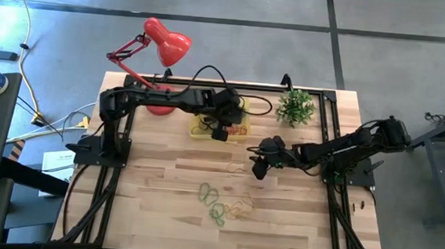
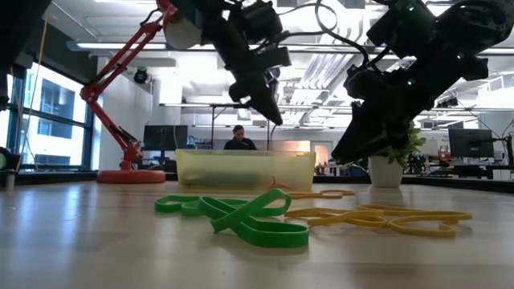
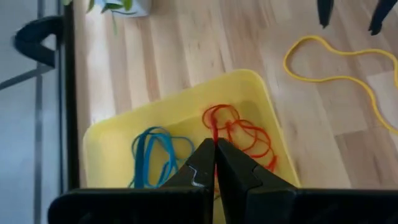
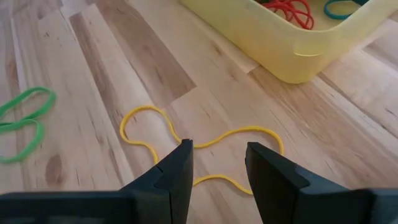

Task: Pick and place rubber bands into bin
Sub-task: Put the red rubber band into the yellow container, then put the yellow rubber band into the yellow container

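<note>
Left gripper [image 3: 215, 149] over bin [image 3: 112, 134] rim

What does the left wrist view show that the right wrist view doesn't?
Only the left wrist view: the shut left gripper above the bin, a red band hanging from its tips into the bin, and most of the blue rubber bands. Only the right wrist view: the green rubber bands. Both: bin, red rubber bands, the yellow rubber band, the open right gripper.
</note>
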`<control>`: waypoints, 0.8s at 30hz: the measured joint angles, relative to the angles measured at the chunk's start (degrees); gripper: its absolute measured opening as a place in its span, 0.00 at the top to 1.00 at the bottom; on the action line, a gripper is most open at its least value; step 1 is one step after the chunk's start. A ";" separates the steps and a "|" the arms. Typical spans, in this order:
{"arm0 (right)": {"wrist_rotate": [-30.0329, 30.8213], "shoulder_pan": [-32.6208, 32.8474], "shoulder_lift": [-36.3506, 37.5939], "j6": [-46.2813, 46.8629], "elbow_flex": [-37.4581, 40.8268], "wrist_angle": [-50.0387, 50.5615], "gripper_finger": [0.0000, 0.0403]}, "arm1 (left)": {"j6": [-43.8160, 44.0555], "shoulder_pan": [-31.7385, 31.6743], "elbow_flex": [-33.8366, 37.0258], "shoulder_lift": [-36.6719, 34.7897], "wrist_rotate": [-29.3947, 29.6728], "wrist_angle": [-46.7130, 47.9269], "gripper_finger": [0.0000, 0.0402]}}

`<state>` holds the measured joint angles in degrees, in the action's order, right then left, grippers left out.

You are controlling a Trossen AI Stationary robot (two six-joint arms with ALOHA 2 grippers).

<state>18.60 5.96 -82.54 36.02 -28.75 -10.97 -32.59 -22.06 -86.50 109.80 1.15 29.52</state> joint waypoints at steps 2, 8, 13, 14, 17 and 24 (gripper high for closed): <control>0.14 0.00 0.00 0.04 0.00 -0.03 0.66 | 0.76 -0.01 0.00 0.23 -0.65 0.34 1.00; 0.19 0.00 0.00 0.23 0.00 -0.07 0.66 | 0.05 -0.04 0.00 0.74 -1.59 1.11 0.92; 0.16 0.00 0.00 0.23 0.00 -0.10 0.66 | -0.16 -0.04 0.00 0.71 -1.76 2.61 0.75; 0.16 0.00 0.00 0.23 0.00 -0.10 0.66 | -0.22 -0.04 0.00 0.71 -1.93 2.75 0.71; 0.16 -0.03 0.00 0.45 0.00 0.42 0.66 | -0.47 -0.04 0.02 -0.39 -4.11 5.87 0.62; -2.31 -5.67 0.00 6.56 0.02 13.20 0.66 | -1.66 3.24 0.00 -7.36 -1.42 18.86 0.52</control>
<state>16.30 0.29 -82.54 42.58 -28.73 2.23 -34.25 -18.82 -86.50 102.44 -0.27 48.38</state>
